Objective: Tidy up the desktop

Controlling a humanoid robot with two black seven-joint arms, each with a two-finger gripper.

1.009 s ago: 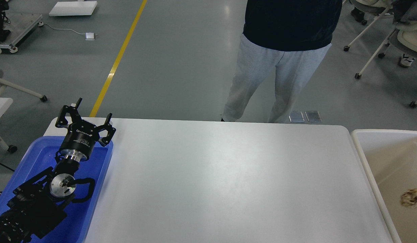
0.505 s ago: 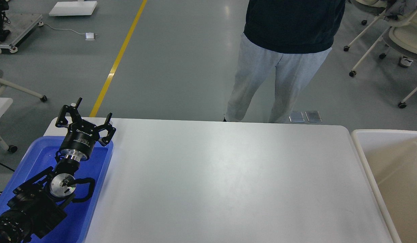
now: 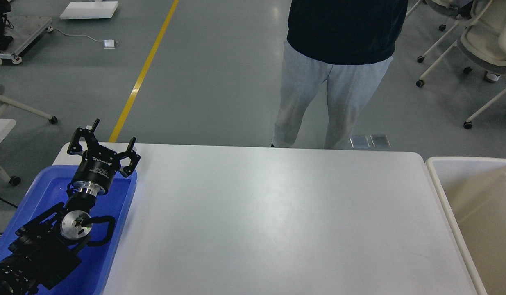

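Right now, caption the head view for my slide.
Left gripper open above blue tray; white desktop between tray and beige bin.

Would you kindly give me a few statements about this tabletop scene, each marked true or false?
1. The left end effector is open and holds nothing. True.
2. A blue tray sits at the desktop's left end. True.
3. The right end effector is gripping a cup. False: the right arm is out of view.
4. The beige bin lies at the left end. False: it is at the right end.
5. A person in grey trousers stands beyond the far edge. True.
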